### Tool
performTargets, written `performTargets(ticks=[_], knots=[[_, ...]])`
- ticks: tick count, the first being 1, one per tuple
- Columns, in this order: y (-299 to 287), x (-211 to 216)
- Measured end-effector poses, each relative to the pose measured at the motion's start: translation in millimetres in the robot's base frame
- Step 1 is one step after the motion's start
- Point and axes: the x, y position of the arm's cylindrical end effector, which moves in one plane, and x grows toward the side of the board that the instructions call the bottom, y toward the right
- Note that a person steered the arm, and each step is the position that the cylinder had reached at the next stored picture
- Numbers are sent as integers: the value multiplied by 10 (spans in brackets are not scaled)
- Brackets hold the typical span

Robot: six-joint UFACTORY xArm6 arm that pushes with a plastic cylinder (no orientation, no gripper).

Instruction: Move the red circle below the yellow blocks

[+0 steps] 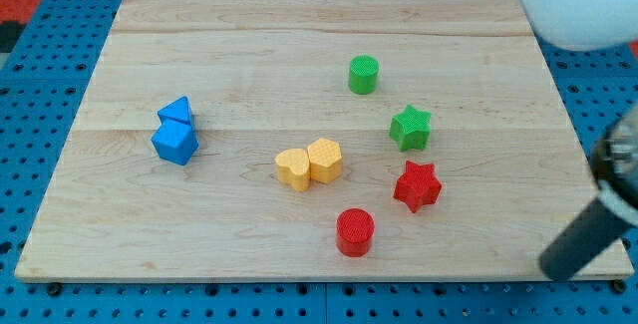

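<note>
The red circle, a short red cylindrical block (pixel 355 231), lies near the near edge of the board, below and slightly to the right of the two yellow blocks. These are a yellow heart-like block (pixel 294 168) and a yellow hexagonal block (pixel 325 160), which touch each other at the board's centre. Judged from this layout, the task appears close to complete or complete: the red circle already sits nearer than the yellow pair, with a clear gap between them. At most a small leftward shift remains to centre it under the pair.

The dark rod (pixel 588 241) enters at the near right corner, well apart from all blocks. Its lower end is visible just above the board, inside its near edge. The rod has no jaws and holds nothing.

Other items: a red star block (pixel 417 185) just right of and beyond the red circle; a green star block (pixel 411 128); a green cylinder (pixel 364 75); two touching blue blocks (pixel 176 131) at the left.

The surface is a light wooden board (pixel 219 45) resting on a blue perforated base (pixel 30 115). A blurred white object (pixel 578 5) fills the far right corner.
</note>
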Motion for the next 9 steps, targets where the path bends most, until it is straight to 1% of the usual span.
performTargets(ticks=[1, 2, 3, 4, 5, 6, 8, 9], knots=[[-624, -6], [-1484, 3], [-1916, -2], [-1889, -2], [-1449, 3], [-1282, -11], [-1614, -204], [-1976, -313]])
